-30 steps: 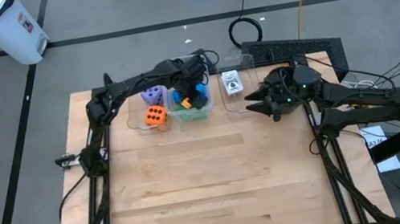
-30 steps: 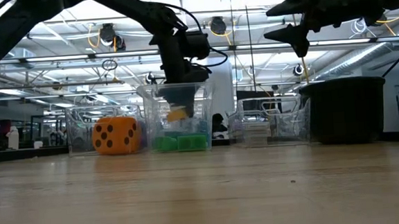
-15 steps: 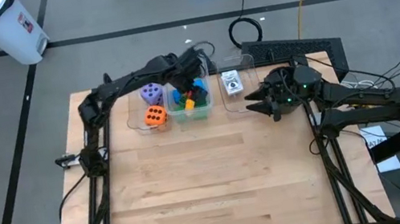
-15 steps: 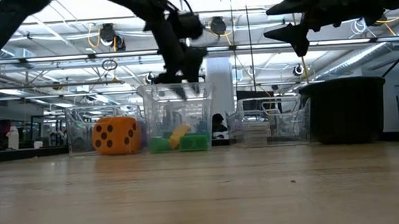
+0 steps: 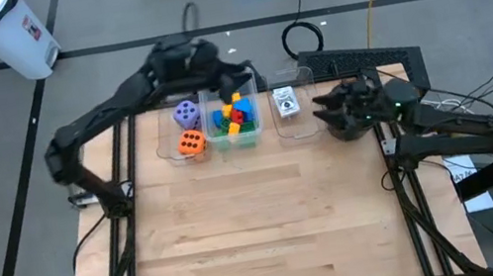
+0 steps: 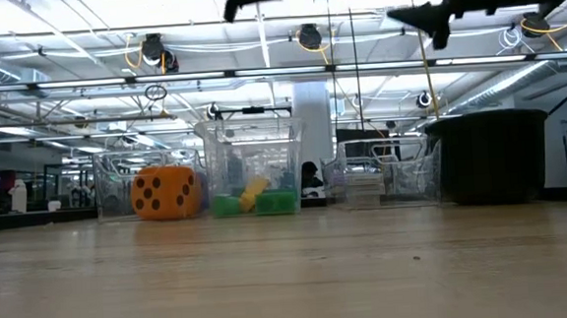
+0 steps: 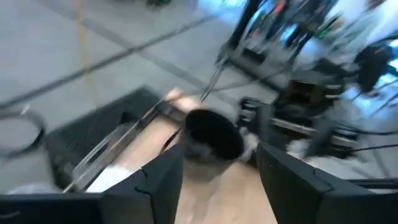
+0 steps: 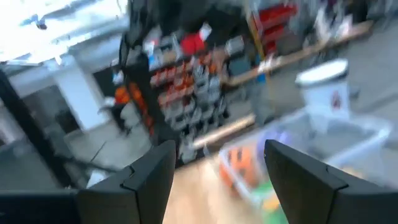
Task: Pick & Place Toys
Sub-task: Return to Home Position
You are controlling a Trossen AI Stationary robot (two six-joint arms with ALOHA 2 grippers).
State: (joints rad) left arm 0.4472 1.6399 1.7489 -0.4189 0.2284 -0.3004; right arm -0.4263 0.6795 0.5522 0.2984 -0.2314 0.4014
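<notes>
While the left gripper (image 5: 233, 68) hangs spread and empty above the middle clear bin (image 5: 261, 126), the blocks (image 5: 233, 118) lie inside it. The right gripper (image 5: 324, 108), likewise spread and empty, hovers by the black pot (image 6: 488, 156).

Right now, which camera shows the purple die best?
The high view: looking straight down, it shows the purple die whole in the left bin, next to the orange die. In the low view the orange die hides it. I can make it out only as a blur in the right wrist view, and not in the left.
</notes>
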